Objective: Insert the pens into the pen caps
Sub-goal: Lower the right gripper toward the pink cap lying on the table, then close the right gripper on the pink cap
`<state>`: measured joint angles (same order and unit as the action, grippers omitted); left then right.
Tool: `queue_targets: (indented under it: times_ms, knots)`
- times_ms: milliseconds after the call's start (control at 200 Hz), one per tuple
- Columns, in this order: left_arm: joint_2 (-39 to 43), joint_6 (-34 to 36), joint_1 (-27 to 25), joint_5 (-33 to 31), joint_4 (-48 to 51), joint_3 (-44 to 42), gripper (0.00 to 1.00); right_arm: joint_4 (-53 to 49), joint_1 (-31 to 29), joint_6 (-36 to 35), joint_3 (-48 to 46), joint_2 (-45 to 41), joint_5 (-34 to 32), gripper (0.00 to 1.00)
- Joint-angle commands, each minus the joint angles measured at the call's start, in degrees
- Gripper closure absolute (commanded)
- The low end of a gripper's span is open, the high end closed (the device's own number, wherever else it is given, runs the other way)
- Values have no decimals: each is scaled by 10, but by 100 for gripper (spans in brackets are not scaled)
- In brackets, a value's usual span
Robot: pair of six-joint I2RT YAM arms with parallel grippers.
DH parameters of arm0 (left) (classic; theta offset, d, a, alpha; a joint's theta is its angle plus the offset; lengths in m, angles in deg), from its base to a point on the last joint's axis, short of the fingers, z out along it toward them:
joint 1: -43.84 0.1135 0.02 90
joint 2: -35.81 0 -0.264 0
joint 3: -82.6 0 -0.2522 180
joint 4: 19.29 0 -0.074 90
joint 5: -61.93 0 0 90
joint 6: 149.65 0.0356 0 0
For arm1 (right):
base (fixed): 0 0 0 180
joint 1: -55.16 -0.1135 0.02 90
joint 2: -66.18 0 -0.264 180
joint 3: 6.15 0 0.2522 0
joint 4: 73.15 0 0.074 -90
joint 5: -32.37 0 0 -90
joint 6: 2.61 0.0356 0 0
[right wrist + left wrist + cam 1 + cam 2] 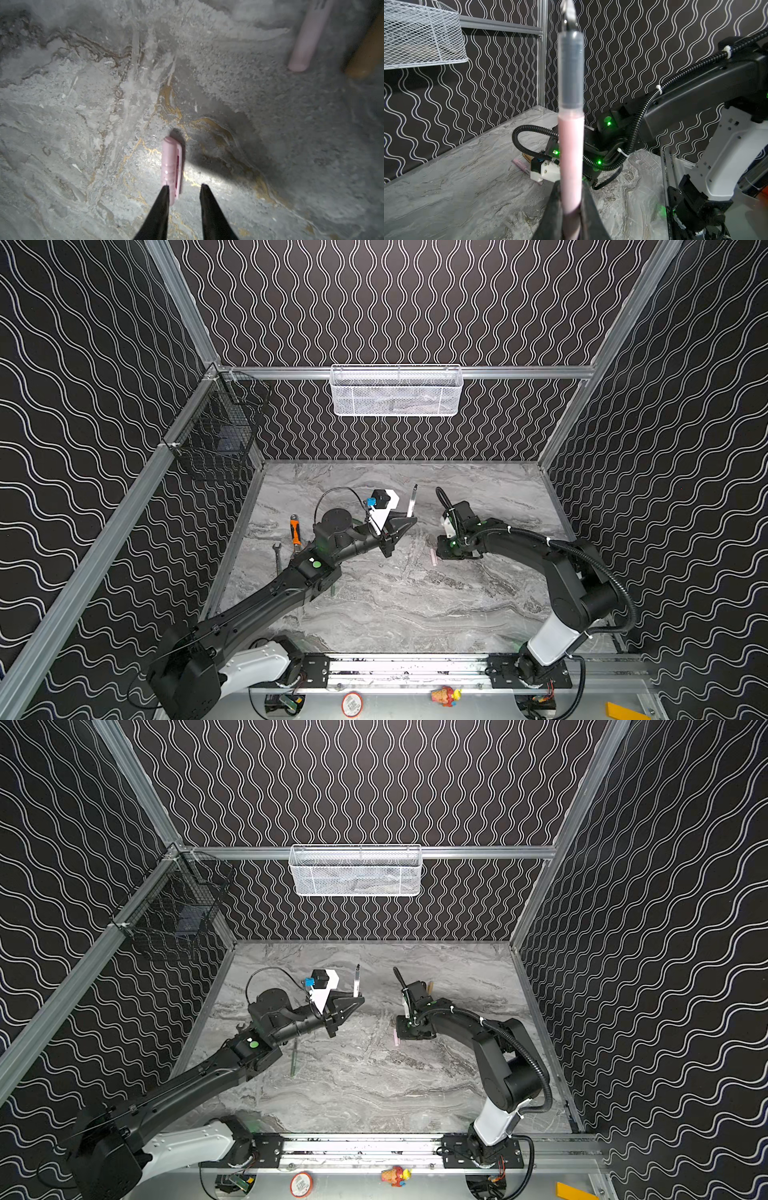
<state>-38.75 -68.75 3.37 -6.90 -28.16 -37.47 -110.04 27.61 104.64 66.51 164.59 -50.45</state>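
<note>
- Pen (pixel 571 145), a pale pink slim plastic stick, stands clamped in our left gripper (pixel 571 184).
- Our right gripper (pixel 184 185), jaws narrowly apart, brackets the pale pink stubby plastic cap (pixel 170 164).

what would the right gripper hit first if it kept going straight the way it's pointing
Most likely the pink cap lying on the table: the right gripper points down at it, one finger over its edge. Depth is unclear.

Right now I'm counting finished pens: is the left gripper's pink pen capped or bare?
Bare: the pink pen in the left gripper shows its dark tip; a pink cap lies on the table.
</note>
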Motion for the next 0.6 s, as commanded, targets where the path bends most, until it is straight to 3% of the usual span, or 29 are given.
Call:
queue_targets:
  times_ms: [0,596]
  knots:
    - [-5,-13,-1,-18,-13,8,100,9,-1,-12,9,7,10,72]
    - [-20,-18,-1,-3,-14,13,100,15,-2,-15,20,33,21,75]
